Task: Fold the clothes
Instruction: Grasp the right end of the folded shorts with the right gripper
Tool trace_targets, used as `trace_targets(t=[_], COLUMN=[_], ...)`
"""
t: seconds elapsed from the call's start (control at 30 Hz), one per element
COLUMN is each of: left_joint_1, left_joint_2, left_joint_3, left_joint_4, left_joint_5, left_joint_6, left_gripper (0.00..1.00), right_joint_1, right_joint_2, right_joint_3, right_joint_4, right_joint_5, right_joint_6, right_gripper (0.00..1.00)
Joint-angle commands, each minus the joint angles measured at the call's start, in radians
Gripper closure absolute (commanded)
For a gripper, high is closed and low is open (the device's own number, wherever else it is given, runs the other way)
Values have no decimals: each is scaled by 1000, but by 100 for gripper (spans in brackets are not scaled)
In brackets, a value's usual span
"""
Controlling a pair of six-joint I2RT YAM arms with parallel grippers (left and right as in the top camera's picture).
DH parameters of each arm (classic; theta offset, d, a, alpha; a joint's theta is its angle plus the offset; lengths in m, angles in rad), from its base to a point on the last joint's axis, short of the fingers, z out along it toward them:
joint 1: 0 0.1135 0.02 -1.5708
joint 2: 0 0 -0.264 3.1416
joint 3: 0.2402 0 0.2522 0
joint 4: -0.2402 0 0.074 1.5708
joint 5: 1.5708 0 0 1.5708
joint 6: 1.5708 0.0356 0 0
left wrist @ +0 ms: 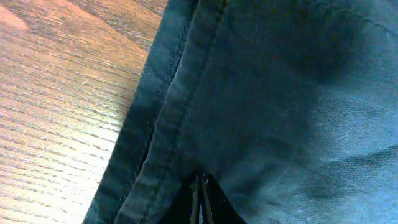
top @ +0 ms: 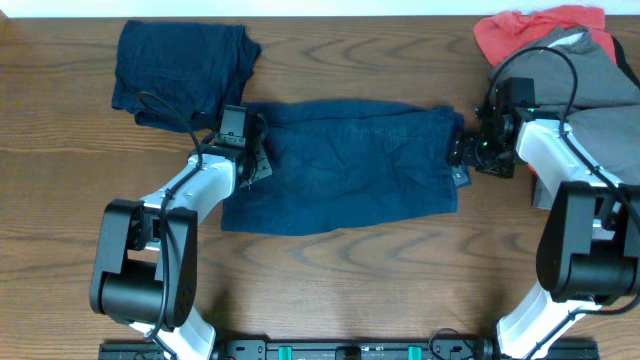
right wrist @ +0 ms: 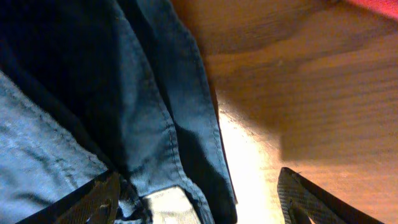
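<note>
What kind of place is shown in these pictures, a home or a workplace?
Probably a robot test bench, not a home: a left arm and a right arm stand at a wooden table, with navy shorts spread between them, another navy garment and a grey and red pile aside.

White links (top: 195,190), black joints (top: 135,270), black cables (top: 165,105), ridged gripper fingers (right wrist: 308,200)

A brown wood table (top: 330,290) lies under the left gripper (top: 258,168) and right gripper (top: 458,155). A black rail (top: 350,350) with green bits sits between the arm bases.
</note>
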Motion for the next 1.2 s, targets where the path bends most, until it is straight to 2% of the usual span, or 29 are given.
trace_targets(t=[0.0, 0.23, 0.37, 0.43, 0.6, 0.67, 0.83, 1.0, 1.17], left_joint_1=[5, 5, 5, 5, 5, 5, 5, 5, 5], left_joint_2=[17, 17, 17, 17, 18, 19, 19, 13, -25], left_joint_3=[-7, -7, -7, -7, -7, -7, -7, -6, -4], left_joint_4=[3, 4, 4, 4, 4, 4, 4, -2, -64], left_joint_5=[-23, -23, -23, -23, -23, -23, -24, -18, 92], left_joint_6=[13, 13, 13, 13, 13, 13, 13, 13, 4], left_gripper=[94, 94, 94, 94, 94, 94, 94, 94, 94], right_joint_1=[-2, 9, 16, 16, 10, -1, -53, -148, -234], right_joint_2=[23, 69, 97, 101, 100, 100, 72, -41, -172], right_joint_3=[-5, -18, -40, -44, -43, -42, -35, -35, -34], right_joint_4=[17, 64, 96, 100, 113, 120, 114, 73, -29], right_joint_5=[-23, -213, -271, -274, -274, -274, -274, -274, -275], right_joint_6=[-7, -7, 9, 13, 13, 19, 18, -17, -58], right_gripper=[21, 23, 32, 45, 91, 99, 99, 99, 99])
